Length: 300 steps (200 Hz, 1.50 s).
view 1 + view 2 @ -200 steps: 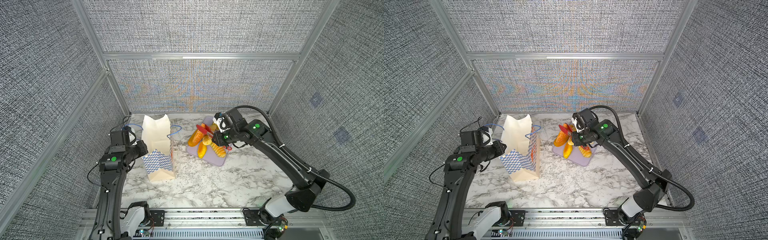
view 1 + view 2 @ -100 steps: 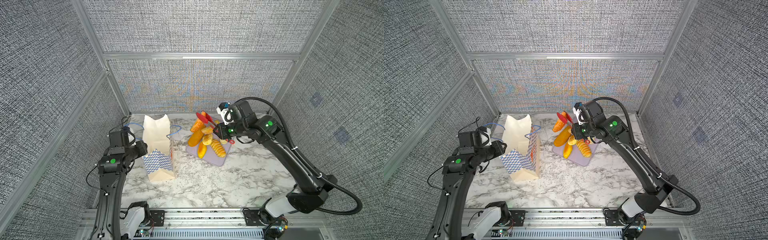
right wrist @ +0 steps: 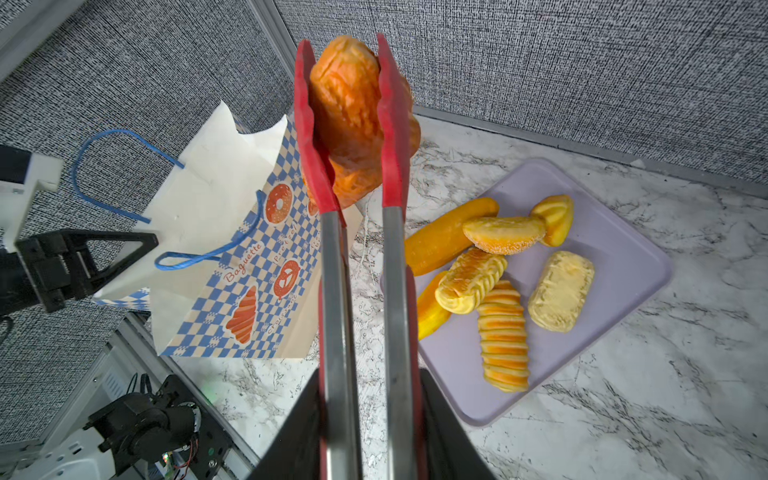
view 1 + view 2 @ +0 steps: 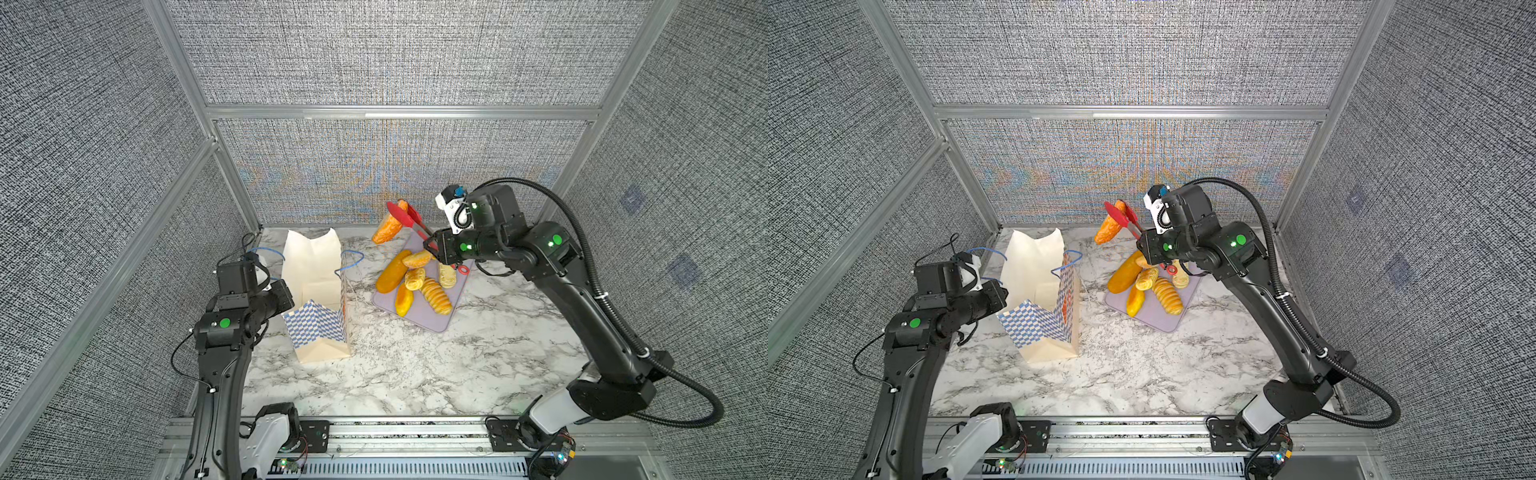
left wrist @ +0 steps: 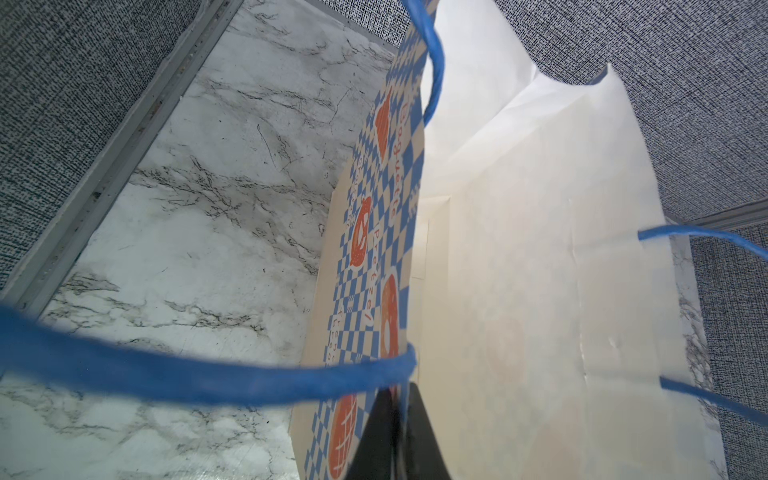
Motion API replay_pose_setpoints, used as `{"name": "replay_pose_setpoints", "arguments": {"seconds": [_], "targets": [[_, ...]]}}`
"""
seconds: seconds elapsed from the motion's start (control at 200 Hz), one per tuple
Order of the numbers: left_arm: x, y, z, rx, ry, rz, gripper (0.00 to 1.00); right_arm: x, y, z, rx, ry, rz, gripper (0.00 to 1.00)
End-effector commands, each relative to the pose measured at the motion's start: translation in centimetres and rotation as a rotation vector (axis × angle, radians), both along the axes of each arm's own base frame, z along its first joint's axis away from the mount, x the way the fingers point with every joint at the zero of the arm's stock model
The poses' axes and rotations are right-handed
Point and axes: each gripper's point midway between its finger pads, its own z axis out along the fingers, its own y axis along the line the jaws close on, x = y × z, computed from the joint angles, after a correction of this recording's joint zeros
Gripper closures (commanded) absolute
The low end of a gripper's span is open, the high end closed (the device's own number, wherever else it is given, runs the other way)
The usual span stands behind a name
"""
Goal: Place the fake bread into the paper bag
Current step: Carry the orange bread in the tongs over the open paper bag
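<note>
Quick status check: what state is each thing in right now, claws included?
paper bag: upright, mouth open, no bread seen inside.
left claw: shut on the bag's wall near the rim.
right claw: shut on the red tongs.
red tongs: squeezed onto one loaf.
held loaf: lifted, not yet over the bag.
other bread: lying on the tray.
tray: flat on the table.

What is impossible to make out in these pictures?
Floor of the paper bag: both top views, behind its front wall.
Fingers of the left gripper: left wrist view, cut off by the bottom edge.
Far edge of the lavender tray: top views, under the right gripper and red tongs.
</note>
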Motion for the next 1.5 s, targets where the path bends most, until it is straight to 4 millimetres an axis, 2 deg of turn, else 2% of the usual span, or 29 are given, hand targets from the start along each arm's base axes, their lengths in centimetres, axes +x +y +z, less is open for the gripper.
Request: {"name": "replay_pose_setpoints", "arguments": {"seconds": [0.0, 0.15, 0.505, 0.825, 1.045, 1.335, 1.496], "targets": [[0.2, 0.0, 0.2, -0.001, -0.011, -0.005, 0.93, 0.5, 0.7, 2.1, 0.057, -0.058, 0.009, 0.65], [0.3, -0.1, 0.2, -0.002, -0.011, -0.008, 0.94, 0.3, 1.6, 3.1, 0.089, -0.073, 0.042, 0.66], [0.4, -0.2, 0.1, -0.007, -0.011, -0.012, 0.96, -1.4, 5.6, 5.5, 0.143, -0.156, 0.194, 0.65], [0.4, -0.3, 0.1, -0.011, -0.011, -0.015, 0.97, -3.2, 10.4, 5.0, 0.116, -0.16, 0.334, 0.65], [0.4, -0.3, 0.2, -0.016, -0.013, -0.015, 0.98, -3.5, 12.8, 3.4, 0.05, -0.147, 0.375, 0.65], [0.4, -0.4, 0.2, -0.019, -0.014, -0.017, 0.98, -2.6, 14.0, 0.0, -0.06, -0.124, 0.378, 0.65], [0.4, -0.4, 0.1, -0.018, -0.012, -0.016, 0.98, -2.9, 14.9, -1.8, -0.118, -0.116, 0.405, 0.65]]}}
